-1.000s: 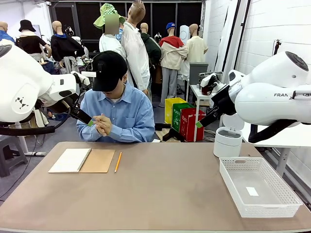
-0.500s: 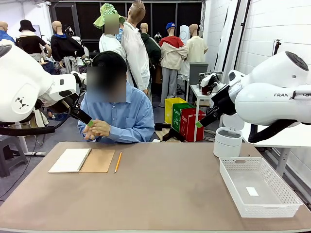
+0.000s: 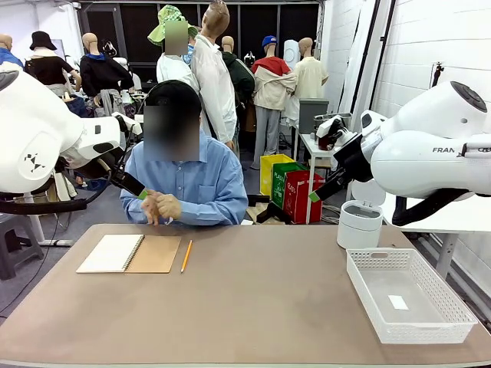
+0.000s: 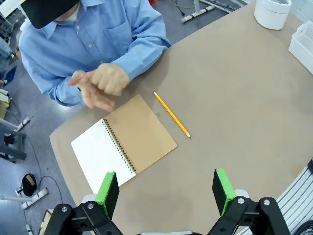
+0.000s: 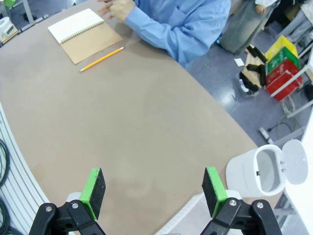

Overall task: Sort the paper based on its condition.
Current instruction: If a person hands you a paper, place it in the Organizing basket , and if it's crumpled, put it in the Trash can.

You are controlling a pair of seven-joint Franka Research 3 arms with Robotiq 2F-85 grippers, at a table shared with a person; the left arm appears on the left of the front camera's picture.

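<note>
No loose paper is in view; the one white page belongs to the open spiral notebook (image 3: 129, 254) (image 4: 124, 143) at the table's far left. My left gripper (image 3: 138, 192) (image 4: 166, 193) hangs high over the left side, open, with nothing between its green pads. High over the right side my right gripper (image 3: 316, 195) (image 5: 154, 191) is open too and holds nothing. A white mesh basket (image 3: 406, 295) stands at the table's right front. The person's hands (image 3: 161, 205) (image 4: 100, 83) are together just behind the notebook.
A yellow pencil (image 3: 186, 255) (image 4: 171, 114) (image 5: 101, 59) lies beside the notebook's tan cover. A small white bin (image 3: 360, 224) (image 5: 261, 174) with its lid up stands behind the basket. The brown table (image 3: 261, 299) is bare across its middle.
Both arms stay where they were. The person has lifted the head and shifted the clasped hands slightly; nothing on the table has moved.
</note>
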